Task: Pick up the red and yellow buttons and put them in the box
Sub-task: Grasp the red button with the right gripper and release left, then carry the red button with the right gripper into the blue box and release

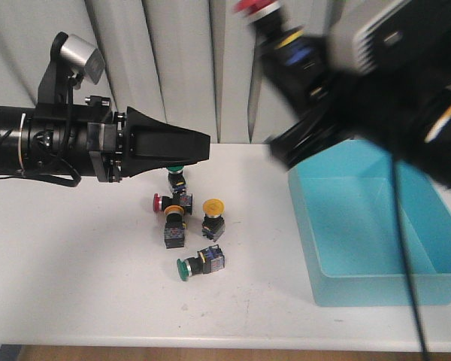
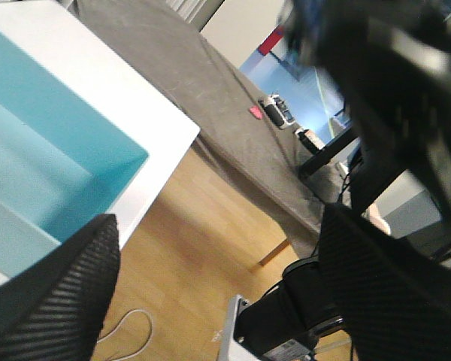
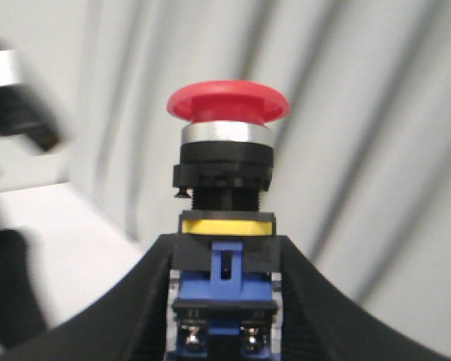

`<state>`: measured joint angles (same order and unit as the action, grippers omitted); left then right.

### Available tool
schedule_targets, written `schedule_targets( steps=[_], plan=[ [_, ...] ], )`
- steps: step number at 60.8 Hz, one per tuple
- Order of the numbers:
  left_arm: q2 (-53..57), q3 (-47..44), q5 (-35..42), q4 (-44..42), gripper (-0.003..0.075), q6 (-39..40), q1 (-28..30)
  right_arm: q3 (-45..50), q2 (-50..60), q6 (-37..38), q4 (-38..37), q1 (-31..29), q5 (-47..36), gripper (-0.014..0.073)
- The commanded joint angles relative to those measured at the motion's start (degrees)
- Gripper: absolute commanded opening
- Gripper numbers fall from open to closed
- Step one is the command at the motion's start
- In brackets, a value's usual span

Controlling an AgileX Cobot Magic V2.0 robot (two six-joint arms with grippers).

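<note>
Front view: the right end effector, blurry at 1 o'clock, is clamped on a red button high above the white surface. The smooth turquoise box sits at 4 o'clock. In the middle lie five buttons: one red, two yellow, two green, all with black blocky bodies. The left end effector hangs over them; its fingers are apart.

Left wrist view: two black woven-looking fingers stand wide apart, holding nothing. The box is at 9 o'clock.

Right wrist view: black fingers squeeze the button. It has a round red cap, silver ring, black neck, yellow band and blue base.
</note>
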<state>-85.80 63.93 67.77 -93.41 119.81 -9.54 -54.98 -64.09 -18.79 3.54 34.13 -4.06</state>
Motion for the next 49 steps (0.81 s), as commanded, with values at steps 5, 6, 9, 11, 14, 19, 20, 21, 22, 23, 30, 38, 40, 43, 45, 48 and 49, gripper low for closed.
schedule_targets(
  steps=[5,6,9,11,14,19,20,21,22,23,30,38,40,43,45,48,49],
  plan=[
    [1.79,1.45,-0.46,-0.08,0.0544,0.25,-0.31,-2.03,0.65,-0.5,3.8,-14.42,2.48,-0.0006],
    [1.79,1.45,-0.64,-0.71,0.0544,0.25,-0.31,-2.03,0.08,-0.5,4.07,-16.35,3.22,-0.0006],
    [1.79,1.45,-0.93,-2.04,0.0541,0.25,-0.31,-2.03,-1.57,-0.5,5.29,-20.58,5.67,-0.0006],
    [1.79,1.45,-1.07,-2.9,0.0536,0.25,-0.31,-2.03,-2.82,-0.44,6.3,-22.72,7.17,-0.0006],
    [1.79,1.45,-1.21,-3.72,0.0529,0.25,-0.31,-2.03,-5.45,-0.44,8.11,-25.89,8.84,-0.0006],
    [1.79,1.45,-1.18,-5.08,0.051,0.25,-0.31,-2.03,-11.25,-0.44,9.49,-29.67,10.43,-0.0006],
    [1.79,1.45,-1.18,-5.25,0.0506,0.25,-0.31,-2.03,-12.34,-0.44,9.79,-30.06,10.49,-0.0006],
    [1.79,1.45,-1.18,-5.53,0.0501,0.25,-0.31,-2.03,-14.04,-0.44,9.98,-30.51,10.49,-0.0006],
    [1.79,1.45,-1.18,-5.64,0.0497,0.25,-0.31,-2.03,-15.18,-0.44,10.2,-30.78,10.49,-0.0006],
    [1.79,1.45,-1.18,-5.81,0.0491,0.25,-0.31,-2.03,-16.31,-0.44,10.43,-30.95,10.49,-0.0006],
    [1.79,1.45,-1.13,-6.05,0.0461,0.25,-0.31,-2.03,-25.5,-0.75,10.9,-30.68,8.84,-0.0006],
    [1.79,1.45,-1.0,-6.05,0.043,0.25,-0.31,-2.03,-34.89,-0.47,11.42,-30.71,7.79,-0.0006],
    [1.79,1.45,-1.0,-6.05,0.0424,0.25,-0.31,-2.03,-36.88,-0.53,11.35,-30.71,7.89,-0.0006],
    [1.79,1.45,-1.0,-6.05,0.0414,0.25,-0.31,-2.03,-38.86,-0.75,11.08,-30.71,7.95,-0.0004],
    [1.79,1.45,-1.0,-6.05,0.0408,0.25,-0.31,-2.03,-40.23,-0.81,11.08,-30.71,7.95,-0.0001],
    [1.79,1.45,-1.06,-6.05,0.0399,0.25,-0.31,-2.03,-41.66,-0.75,11.18,-30.71,8.07,0.0006],
    [1.79,1.45,-1.06,-6.05,0.0395,0.25,-0.31,-2.03,-41.98,-0.71,11.18,-30.71,8.07,0.0009]
  ],
)
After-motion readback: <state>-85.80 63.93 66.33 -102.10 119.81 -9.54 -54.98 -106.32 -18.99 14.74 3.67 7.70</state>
